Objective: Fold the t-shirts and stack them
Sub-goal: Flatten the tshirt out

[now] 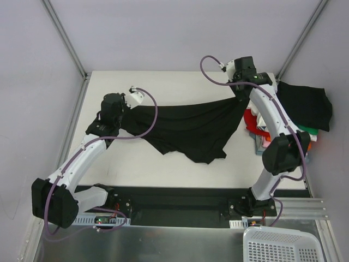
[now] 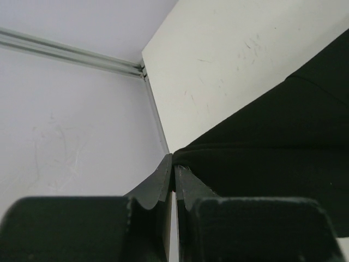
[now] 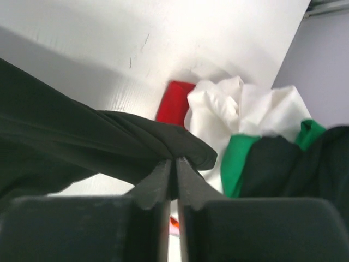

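Seen from above, a black t-shirt (image 1: 191, 128) is stretched across the middle of the bench (image 1: 163, 87), held between two arms. The left pincer (image 1: 126, 111), at ten o'clock, is clenched on one edge of the cloth. The right pincer (image 1: 239, 99), at two o'clock, is clenched on a bunched fold at the other edge. The shirt's lower part sags toward six o'clock. A stack of folded shirts (image 1: 308, 106) sits at three o'clock, just beside the right arm. Two risks stand out: the bunched fold could slip free under tension, or trailing cloth could drag the stack askew.

Left pincer (image 2: 173, 176), right pincer (image 3: 174, 166) clamped, spread wide apart.
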